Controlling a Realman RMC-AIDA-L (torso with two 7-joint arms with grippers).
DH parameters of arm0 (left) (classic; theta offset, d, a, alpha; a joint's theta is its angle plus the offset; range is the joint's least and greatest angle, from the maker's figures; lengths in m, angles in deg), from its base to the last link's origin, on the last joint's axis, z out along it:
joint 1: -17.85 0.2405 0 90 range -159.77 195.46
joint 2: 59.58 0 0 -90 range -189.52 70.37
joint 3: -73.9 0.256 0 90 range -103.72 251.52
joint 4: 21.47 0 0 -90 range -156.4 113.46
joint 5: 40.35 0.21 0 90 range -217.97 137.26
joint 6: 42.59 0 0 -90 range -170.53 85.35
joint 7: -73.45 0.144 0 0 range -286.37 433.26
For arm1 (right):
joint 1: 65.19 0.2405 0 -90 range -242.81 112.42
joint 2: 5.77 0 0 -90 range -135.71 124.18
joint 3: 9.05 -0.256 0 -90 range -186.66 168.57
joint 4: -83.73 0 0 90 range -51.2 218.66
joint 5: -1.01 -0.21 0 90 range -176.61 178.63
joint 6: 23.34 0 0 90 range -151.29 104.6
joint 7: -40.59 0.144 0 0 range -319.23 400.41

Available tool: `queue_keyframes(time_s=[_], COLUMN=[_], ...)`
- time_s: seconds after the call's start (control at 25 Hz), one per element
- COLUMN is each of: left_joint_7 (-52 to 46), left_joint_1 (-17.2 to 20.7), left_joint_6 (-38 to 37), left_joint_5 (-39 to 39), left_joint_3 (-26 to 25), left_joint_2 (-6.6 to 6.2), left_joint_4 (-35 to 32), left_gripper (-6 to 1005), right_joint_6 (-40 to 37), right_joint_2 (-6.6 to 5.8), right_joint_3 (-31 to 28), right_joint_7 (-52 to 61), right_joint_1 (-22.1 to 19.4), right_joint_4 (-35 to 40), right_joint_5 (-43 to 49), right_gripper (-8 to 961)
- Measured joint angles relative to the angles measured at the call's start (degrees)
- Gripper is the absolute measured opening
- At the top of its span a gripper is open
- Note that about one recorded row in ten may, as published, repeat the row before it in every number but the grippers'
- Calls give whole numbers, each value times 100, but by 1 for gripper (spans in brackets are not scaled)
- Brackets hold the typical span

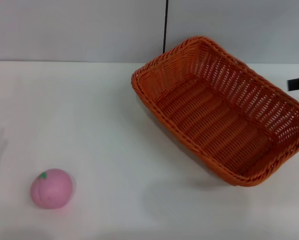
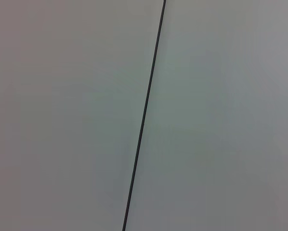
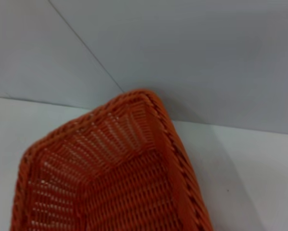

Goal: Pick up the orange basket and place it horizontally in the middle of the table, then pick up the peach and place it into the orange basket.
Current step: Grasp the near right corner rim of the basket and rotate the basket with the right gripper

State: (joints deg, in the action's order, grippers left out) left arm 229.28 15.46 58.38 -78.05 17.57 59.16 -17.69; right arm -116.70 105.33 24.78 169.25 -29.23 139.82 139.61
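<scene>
At the 3 o'clock edge of the head view, a dark sliver beside the orange basket [image 1: 224,112] may belong to the right arm; neither gripper is identifiable — whether anything is grasped cannot be told. The left wrist view shows only wall. The basket sits skewed toward 2 o'clock on the table [image 1: 104,125], possibly tipped or raised, judging by the shadow beneath its near corner. The peach [image 1: 51,188] rests at 8 o'clock, well apart from it. Assessment: basket not yet horizontal or centred — both placements remain outstanding.
</scene>
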Motion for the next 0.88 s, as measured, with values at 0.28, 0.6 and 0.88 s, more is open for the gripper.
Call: queue_keyframes(time_s=[0.28, 0.6, 0.88], left_joint_7=[-1, -1, -1], left_joint_1=[-12, -24, 0], left_joint_6=[44, 47, 62], left_joint_5=[0, -1, -13], left_joint_3=[0, -1, -1], left_joint_2=[-6, -17, -18], left_joint_4=[0, 0, -1], left_gripper=[828, 828, 828], right_joint_6=[742, 1266, 1631], right_joint_2=[77, 138, 213], right_joint_3=[344, 347, 359], right_joint_7=[-27, -349, -525], right_joint_1=[196, 459, 642], right_joint_4=[-554, -1179, -1632], right_joint_5=[39, 6, 1], right_gripper=[731, 728, 726])
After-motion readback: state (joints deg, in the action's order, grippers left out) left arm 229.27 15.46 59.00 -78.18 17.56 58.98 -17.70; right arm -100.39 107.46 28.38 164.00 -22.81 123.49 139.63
